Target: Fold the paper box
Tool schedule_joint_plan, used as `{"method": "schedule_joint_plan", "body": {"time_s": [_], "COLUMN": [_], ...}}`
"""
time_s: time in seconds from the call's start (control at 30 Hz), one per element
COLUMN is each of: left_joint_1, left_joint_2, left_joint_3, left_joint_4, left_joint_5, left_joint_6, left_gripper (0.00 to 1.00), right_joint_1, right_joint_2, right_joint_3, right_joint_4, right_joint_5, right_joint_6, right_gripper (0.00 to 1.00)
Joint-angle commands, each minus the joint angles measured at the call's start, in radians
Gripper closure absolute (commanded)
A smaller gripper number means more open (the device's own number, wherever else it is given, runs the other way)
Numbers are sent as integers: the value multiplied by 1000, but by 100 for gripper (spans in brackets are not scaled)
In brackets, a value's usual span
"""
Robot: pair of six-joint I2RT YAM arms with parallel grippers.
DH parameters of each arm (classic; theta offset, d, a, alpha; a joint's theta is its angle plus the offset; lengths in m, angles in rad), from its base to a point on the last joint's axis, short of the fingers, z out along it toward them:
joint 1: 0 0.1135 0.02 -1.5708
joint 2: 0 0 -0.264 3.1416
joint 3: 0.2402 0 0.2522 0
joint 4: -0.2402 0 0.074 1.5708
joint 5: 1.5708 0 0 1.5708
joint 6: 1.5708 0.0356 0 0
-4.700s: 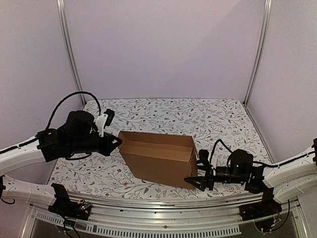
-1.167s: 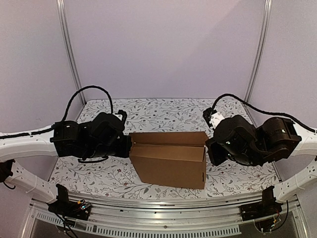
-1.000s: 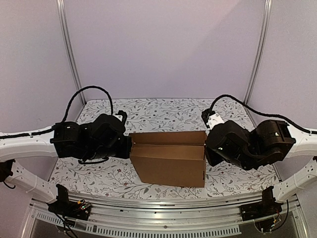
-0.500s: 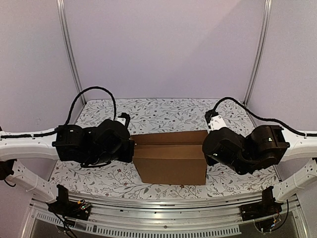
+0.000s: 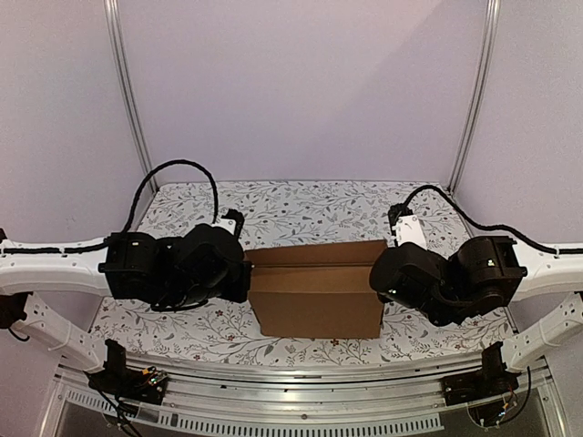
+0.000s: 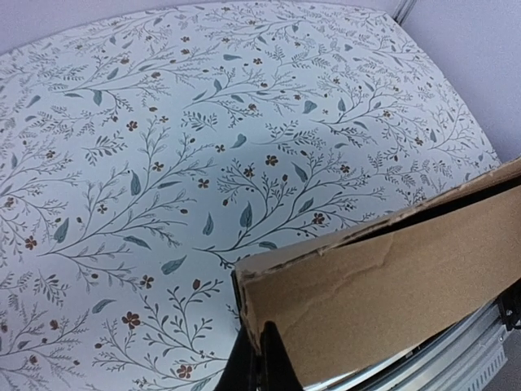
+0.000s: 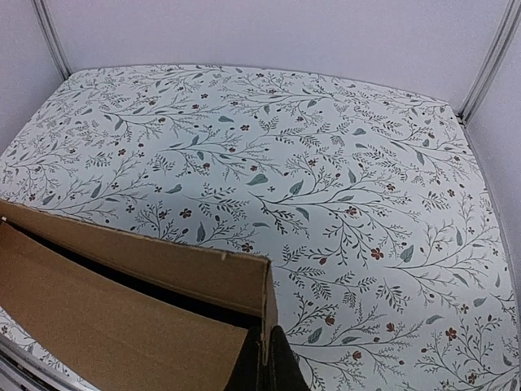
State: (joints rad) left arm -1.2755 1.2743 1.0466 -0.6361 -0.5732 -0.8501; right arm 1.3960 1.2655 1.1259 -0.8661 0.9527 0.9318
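Paper box upright on floral bench, near front edge, between both arms. Narrow dark gap along top, between rear wall and front panel. Left end effector pressed together, tips against box's left end corner. Right end effector likewise pressed together, tips at right end corner.

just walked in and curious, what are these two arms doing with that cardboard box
Two robot arms are folding a brown paper box on the floral table. The left arm is at its left end and the right arm at its right end, jaws shut, tips against the end walls. The box stands with walls up and its top covered but for a narrow gap.
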Motion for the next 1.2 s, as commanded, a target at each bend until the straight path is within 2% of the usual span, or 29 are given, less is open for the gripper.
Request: {"method": "schedule_joint_plan", "body": {"time_s": [0.0,0.73,1.0,1.17], "left_joint_1": [-42,-55,-55,-55], "left_joint_2": [52,81,82,87], "left_joint_3": [-12,-13,-13,-15], "left_joint_4": [-22,9,12,15], "left_joint_5": [99,101,98,100], "left_joint_6": [-3,4,5,0], "left_gripper": [100,100,100,100], "right_joint_1": [20,8,9,11], "right_joint_2": [18,47,46,26], "right_joint_3": [6,-56,-133,-218], "right_joint_4": [78,70,74,146], "right_joint_5": [-24,-11,-12,-23], "right_joint_6": [65,289,361,374], "right_gripper": [100,100,100,100]}}
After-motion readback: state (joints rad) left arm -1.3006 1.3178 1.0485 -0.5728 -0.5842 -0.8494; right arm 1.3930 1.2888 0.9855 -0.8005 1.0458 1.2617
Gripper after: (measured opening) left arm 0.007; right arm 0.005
